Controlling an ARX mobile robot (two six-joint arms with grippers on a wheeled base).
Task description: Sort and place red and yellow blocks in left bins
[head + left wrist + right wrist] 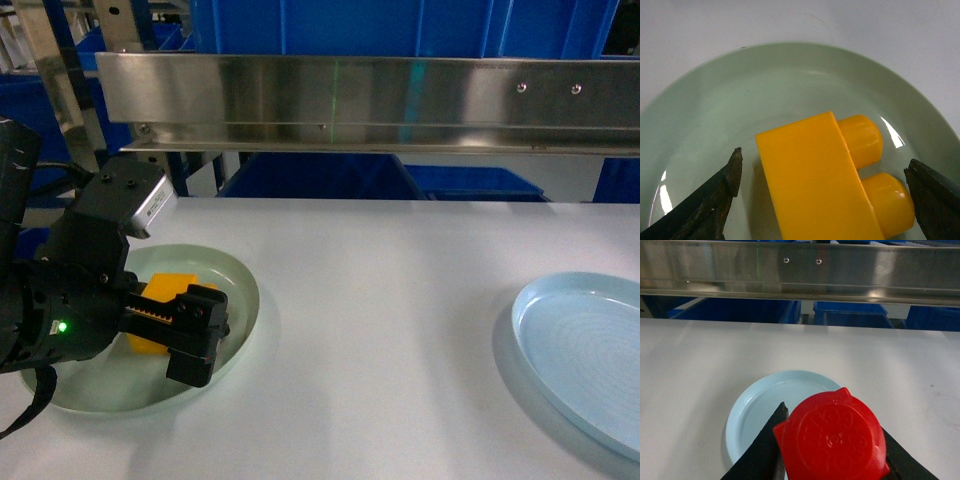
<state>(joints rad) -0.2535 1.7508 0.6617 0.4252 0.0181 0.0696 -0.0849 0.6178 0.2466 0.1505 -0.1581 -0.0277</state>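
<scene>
Left gripper [825,185] spread wide around yellow block [815,180] in green plate [715,100], right gripper [832,440] clamped on red block [832,437] above pale-blue plate [755,410].

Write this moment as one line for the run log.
left gripper: open around yellow block, on green plate | right gripper: shut on red block, above blue plate
</scene>
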